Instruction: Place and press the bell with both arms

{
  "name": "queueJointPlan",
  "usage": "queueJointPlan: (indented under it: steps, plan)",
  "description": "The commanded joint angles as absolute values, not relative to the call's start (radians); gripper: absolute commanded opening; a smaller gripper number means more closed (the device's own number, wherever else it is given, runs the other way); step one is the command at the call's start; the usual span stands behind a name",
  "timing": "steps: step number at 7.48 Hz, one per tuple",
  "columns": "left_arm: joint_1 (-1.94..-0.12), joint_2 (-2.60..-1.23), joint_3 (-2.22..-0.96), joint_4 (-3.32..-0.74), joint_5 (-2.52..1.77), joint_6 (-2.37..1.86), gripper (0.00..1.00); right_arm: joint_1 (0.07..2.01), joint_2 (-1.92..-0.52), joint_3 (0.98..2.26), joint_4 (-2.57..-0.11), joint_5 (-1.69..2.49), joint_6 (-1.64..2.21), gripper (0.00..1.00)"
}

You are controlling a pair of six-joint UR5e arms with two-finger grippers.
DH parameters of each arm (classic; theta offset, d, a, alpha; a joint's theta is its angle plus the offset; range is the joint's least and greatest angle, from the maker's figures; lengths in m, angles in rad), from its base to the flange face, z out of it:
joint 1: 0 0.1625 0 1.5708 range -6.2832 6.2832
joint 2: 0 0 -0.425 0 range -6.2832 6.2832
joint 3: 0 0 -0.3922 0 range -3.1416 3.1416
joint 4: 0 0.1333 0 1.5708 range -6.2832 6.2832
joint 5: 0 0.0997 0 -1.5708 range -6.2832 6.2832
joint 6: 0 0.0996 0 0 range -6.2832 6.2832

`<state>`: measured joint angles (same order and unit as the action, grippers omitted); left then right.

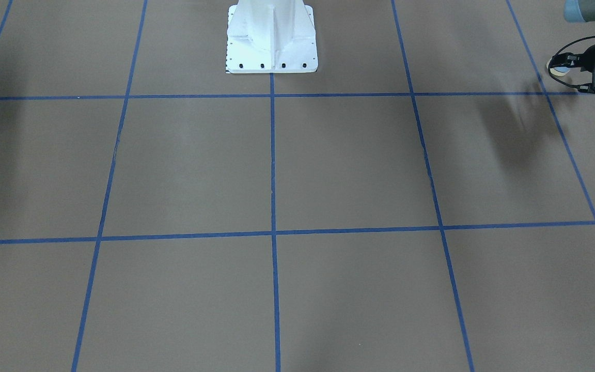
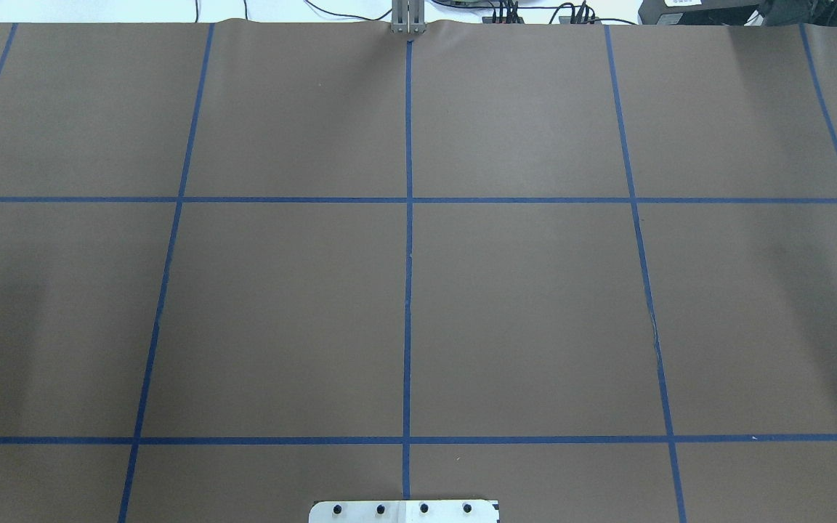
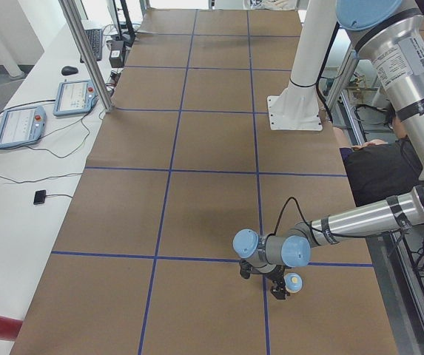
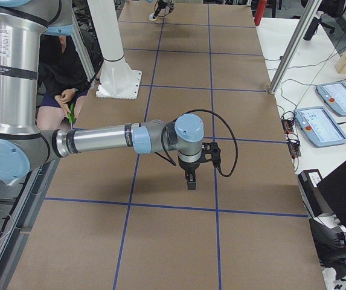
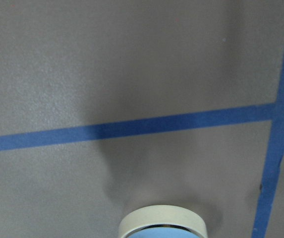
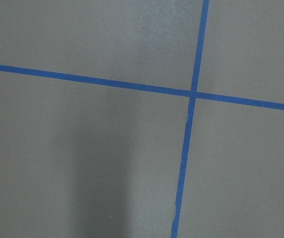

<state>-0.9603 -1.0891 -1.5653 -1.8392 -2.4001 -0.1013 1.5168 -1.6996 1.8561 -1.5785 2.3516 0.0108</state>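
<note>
Grasping looks like the step in hand: the bell (image 3: 293, 279) sits at the tip of the left gripper (image 3: 279, 285) and seems to rest on the table (image 3: 197, 207) (a soft shadow lies on the brown surface beyond it in the left wrist view). To do this well, I would bring the gripper down until the cream base ring sits between the fingers, because the gripper appears tipped rather than upright, and a tilted grasp could tip the bell. Close only once the ring is between the jaws, then lift straight up so the fingers do not drag it. The button should end facing up, free for a press from above.

The left gripper is open at the bell, its jaws wide apart. The wrist view shows no fingers, only the cream ring and a sliver of blue at its near edge. A blue tape line (image 5: 132, 130) crosses the table ahead of the gripper. The right gripper (image 4: 189, 179) hangs over the table well apart from the bell; it is open.
</note>
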Motion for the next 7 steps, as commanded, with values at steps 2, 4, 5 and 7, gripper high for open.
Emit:
queueJointPlan:
  steps: [2, 4, 5, 7]
  plan:
    - [-0.917, -1.094, -1.545, -1.841, -2.401, -0.103, 1.0, 1.514, -1.7, 1.856, -1.578, 2.352, 0.011, 1.0]
    - [-0.902, -1.098, -1.545, -1.841, -2.411, -0.104, 1.0, 1.514, -1.7, 1.856, -1.578, 2.352, 0.011, 1.0]
    - [-0.897, -1.1, -1.545, -1.842, -2.411, -0.104, 0.98, 1.514, -1.7, 1.856, -1.578, 2.352, 0.011, 1.0]
    - [-0.896, -1.1, -1.545, -1.853, -2.411, -0.104, 0.7, 1.514, -1.7, 1.856, -1.578, 2.352, 0.011, 1.0]
